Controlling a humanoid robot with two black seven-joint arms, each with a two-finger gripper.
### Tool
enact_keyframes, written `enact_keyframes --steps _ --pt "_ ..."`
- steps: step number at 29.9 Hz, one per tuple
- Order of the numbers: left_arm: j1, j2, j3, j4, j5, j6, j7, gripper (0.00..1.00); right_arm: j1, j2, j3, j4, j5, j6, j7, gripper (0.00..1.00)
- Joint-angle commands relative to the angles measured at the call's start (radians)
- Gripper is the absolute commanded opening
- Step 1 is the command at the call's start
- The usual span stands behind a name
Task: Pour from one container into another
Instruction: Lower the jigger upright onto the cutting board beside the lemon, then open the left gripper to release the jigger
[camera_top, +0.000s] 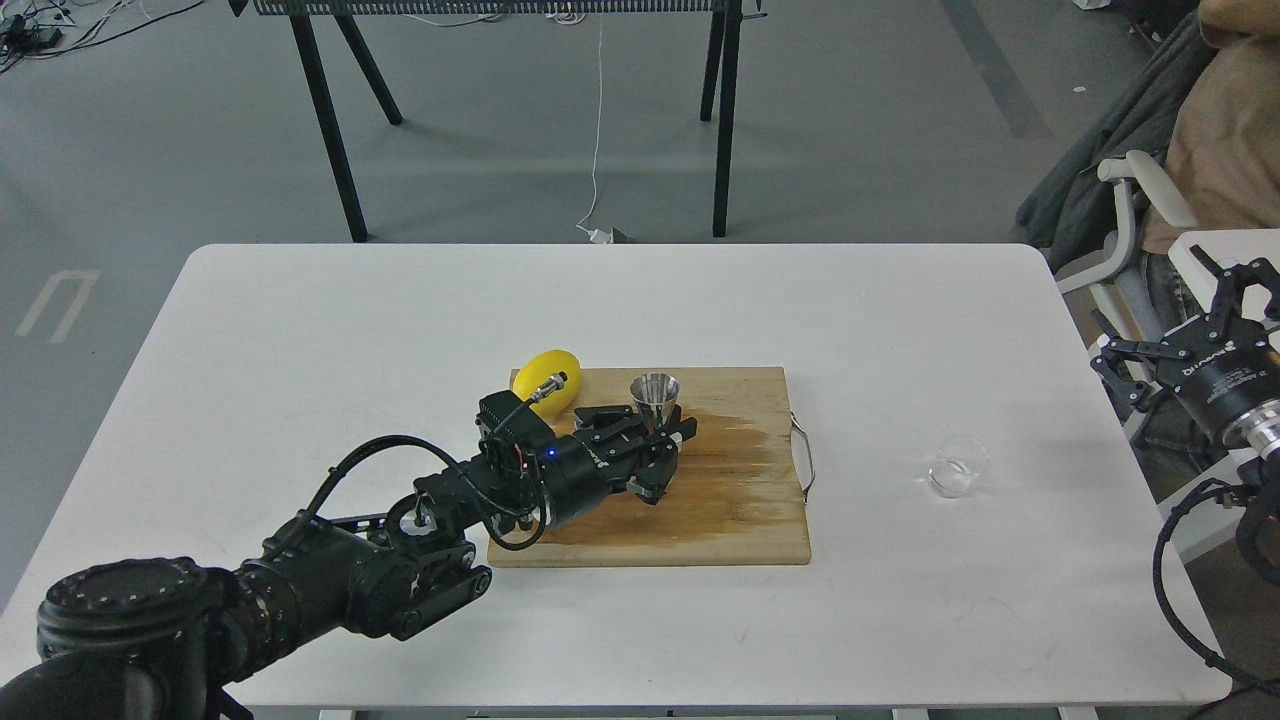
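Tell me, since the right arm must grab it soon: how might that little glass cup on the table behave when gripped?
The glass cup looks thin-walled and clear, so it is probably fragile under a hard squeeze. Its smooth glass may slip between fingers. Being short and wide, it seems unlikely to tip, but looks light enough to slide across the smooth white table if nudged.

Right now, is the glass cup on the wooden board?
No, the glass cup lies on the white table, right of the wooden board.
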Motion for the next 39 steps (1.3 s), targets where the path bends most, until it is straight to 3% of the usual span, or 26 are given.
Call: enact_keyframes --steps 1,9,12,15,20,28,39 --pt "0.005 0.000 0.001 0.000 0.002 0.000 0.000 0.26 0.001 0.000 0.000 0.001 0.000 0.000 -0.001 0.99" --pt "0.005 0.000 0.000 0.000 0.003 0.000 0.000 0.34 0.001 0.000 0.000 0.001 0.000 0.000 -0.001 0.99" --pt "0.005 0.000 0.000 0.000 0.005 0.000 0.000 0.42 0.001 0.000 0.000 0.001 0.000 0.000 -0.001 0.99" --pt "0.005 0.000 0.000 0.000 0.005 0.000 0.000 0.63 -0.001 0.000 0.000 0.001 0.000 0.000 0.001 0.99" --pt "0.008 0.000 0.001 -0.003 0.005 0.000 0.000 0.71 -0.001 0.000 0.002 0.000 0.000 0.000 0.001 0.99" --pt "0.036 0.000 0.000 -0.005 0.005 0.000 0.000 0.80 -0.001 0.000 0.002 0.000 0.000 0.000 0.001 0.99" --pt "0.071 0.000 0.000 -0.011 0.005 0.000 0.000 0.82 -0.002 0.005 0.002 -0.002 0.000 0.000 0.001 0.99"
